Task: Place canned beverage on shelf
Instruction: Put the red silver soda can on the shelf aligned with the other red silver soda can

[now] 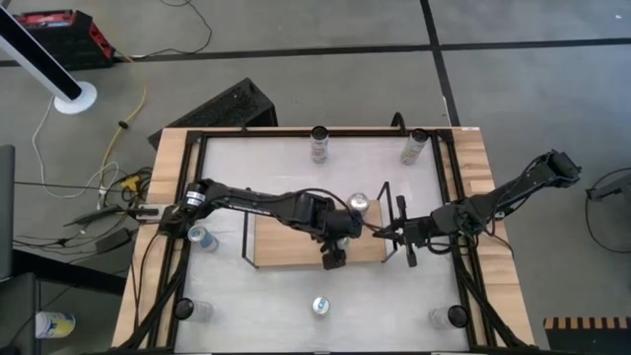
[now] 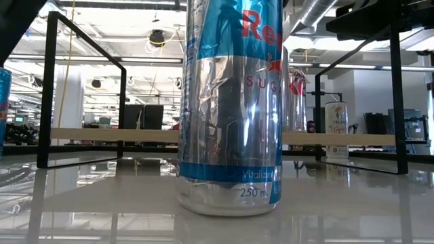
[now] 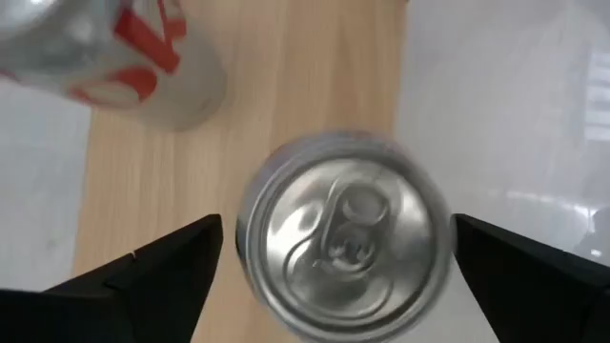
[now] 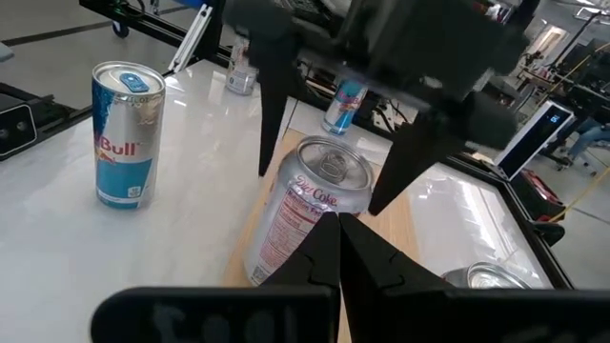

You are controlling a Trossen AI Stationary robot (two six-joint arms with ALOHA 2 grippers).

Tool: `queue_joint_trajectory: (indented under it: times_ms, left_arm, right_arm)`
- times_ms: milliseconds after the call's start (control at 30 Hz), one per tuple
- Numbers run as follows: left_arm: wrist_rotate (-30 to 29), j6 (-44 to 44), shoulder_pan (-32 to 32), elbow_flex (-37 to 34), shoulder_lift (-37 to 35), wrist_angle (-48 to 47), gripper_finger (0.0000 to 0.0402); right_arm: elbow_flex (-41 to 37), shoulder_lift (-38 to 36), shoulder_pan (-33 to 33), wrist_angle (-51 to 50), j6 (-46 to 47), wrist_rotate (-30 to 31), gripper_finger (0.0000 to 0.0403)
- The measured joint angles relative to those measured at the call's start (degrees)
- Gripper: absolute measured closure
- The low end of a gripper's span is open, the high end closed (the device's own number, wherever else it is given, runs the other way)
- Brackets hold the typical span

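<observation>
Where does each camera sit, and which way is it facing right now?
High: above the table, looking straight down; both arms show, left hand over the shelf, right hand beside it.
Low: at tabletop height, looking level across; a blue-silver can fills it; parts of the dark arms show at the top.
Left wrist: on the left arm, looking down on a shelf can between its open fingers.
Right wrist: on the right arm, looking past its shut fingers toward the left hand.
Shared: both wrist views show that shelf can.

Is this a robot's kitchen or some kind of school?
It looks like a robot lab in a big open office, not a kitchen. Two dark robot arms work over a framed table with drink cans, cables trail across the concrete floor, and desks and screens stand behind under bare ceiling pipes.
</observation>
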Motion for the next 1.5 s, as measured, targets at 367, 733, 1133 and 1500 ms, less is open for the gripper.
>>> queue_joint_trajectory:
  times_ms: [367, 733, 1133, 1500]
  left_arm:
    - [-4.00, 2.48, -1.08, 12.43, -0.17, -10.39, 0.0010]
    - [-18.17, 1.49, -4.63, 11.39, -0.15, -27.09, 0.0059]
    - [-24.13, 3.92, -3.12, -2.11, -1.27, -24.36, 0.0365]
    - [-23.16, 4.39, -3.08, -28.55, -21.94, 10.01, 0.0401]
  right_arm:
    - [0.00, 0.00, 0.00, -0.18, 0.12, -0.02, 0.0379]
    - [0.04, 0.00, 0.00, -0.37, 0.21, -0.02, 0.0379]
    - [0.27, 0.05, 1.08, -0.36, 2.62, -3.07, 0.0379]
    - [6.35, 6.27, 9.01, 0.07, 1.54, 8.69, 0.0381]
